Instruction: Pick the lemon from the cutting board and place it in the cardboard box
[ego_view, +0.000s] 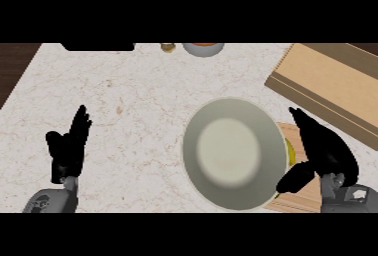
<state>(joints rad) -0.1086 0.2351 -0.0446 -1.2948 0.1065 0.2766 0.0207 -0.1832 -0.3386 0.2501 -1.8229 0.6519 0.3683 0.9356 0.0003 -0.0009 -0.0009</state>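
Head view, and two hands were in shot. The left hand (68, 150) stood at the lower left, fingers straight, holding nothing. The right hand (325, 150) hung over the one cutting board (295, 203) at the lower right, fingers stretched out, closed on nothing. One lemon (290, 152) was there, only a yellow sliver showing between that hand and the single big bowl (232, 152) at centre. One cardboard box (332, 82) lay at the upper right, and one bowl (203, 48) at the top edge.
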